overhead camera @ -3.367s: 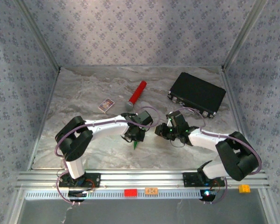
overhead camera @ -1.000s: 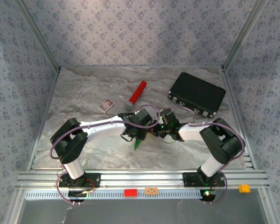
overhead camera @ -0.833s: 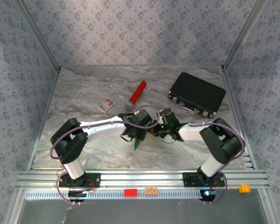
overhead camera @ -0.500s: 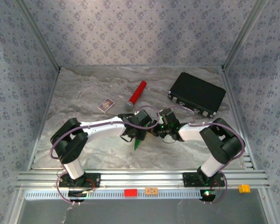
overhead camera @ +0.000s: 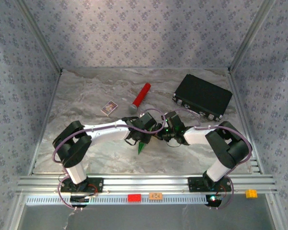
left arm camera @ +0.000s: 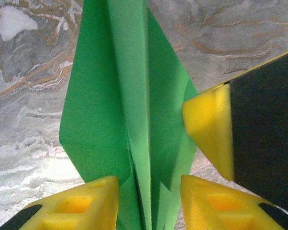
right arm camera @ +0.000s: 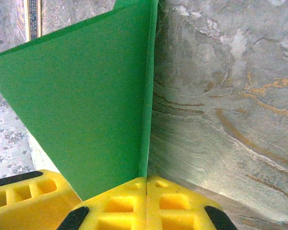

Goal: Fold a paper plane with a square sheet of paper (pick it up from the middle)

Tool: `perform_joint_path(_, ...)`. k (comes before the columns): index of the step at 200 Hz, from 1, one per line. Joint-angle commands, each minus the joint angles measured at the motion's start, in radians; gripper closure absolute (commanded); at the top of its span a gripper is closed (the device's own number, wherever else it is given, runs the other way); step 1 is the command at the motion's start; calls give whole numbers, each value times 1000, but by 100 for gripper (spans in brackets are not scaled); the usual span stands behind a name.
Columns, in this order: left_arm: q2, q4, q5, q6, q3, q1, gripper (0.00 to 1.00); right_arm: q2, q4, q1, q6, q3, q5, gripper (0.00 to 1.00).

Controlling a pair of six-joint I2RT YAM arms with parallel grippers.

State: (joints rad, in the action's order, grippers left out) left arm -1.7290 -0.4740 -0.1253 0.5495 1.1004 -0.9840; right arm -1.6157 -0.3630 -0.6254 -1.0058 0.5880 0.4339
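Paper plane (overhead camera: 142, 145) looks nearly done: a slim green dart with keel and wings already folded, held over the counter (overhead camera: 86, 91) mid-width, nearer the near edge. Remaining, my guess: final wing creases and release. Right jaws are pressed together, pinching the keel fold. Left jaws are part-spread astride the tail; can't tell if the pads (left arm camera: 86, 203) bear on it. Red cylinder (overhead camera: 140, 97) and black case (overhead camera: 203, 97) sit toward the far edge, well apart.
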Motion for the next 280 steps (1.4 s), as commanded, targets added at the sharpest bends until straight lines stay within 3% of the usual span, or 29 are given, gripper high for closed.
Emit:
perform_joint_path(1,-4,19,-22,-33,10,-2,62,9,29,-3,15,23,5,94)
perform_joint_path(192,73,17,-65,-22,-21,-2,61,9,27,0,13,22,6,94)
perform_joint_path(242,35,21,-13,-20,-18,-2,65,14,28,0,12,20,5,94)
perform_joint_path(280,110,18,-30,5,-40,-7,64,17,35,2,14,20,6,94)
